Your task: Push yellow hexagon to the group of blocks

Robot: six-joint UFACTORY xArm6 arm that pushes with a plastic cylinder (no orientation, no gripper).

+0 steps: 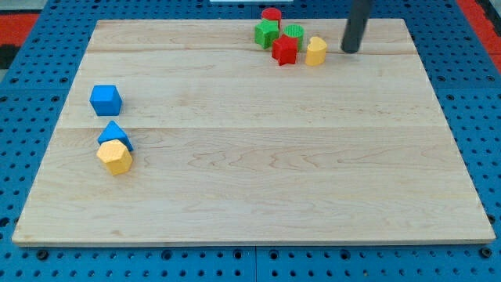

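The yellow hexagon (116, 157) lies near the board's left edge, touching the blue triangle (115, 134) just above it. The group of blocks sits at the view's top, right of centre: a red cylinder (271, 14), a green star (266, 34), a green cylinder (293, 32), a red star (285, 49) and a yellow rounded block (316, 52). My tip (350, 50) rests on the board just right of the yellow rounded block, far from the yellow hexagon.
A blue cube (105, 99) stands alone above the blue triangle at the left. The wooden board (258, 172) lies on a blue pegboard surface, with red areas at the top corners.
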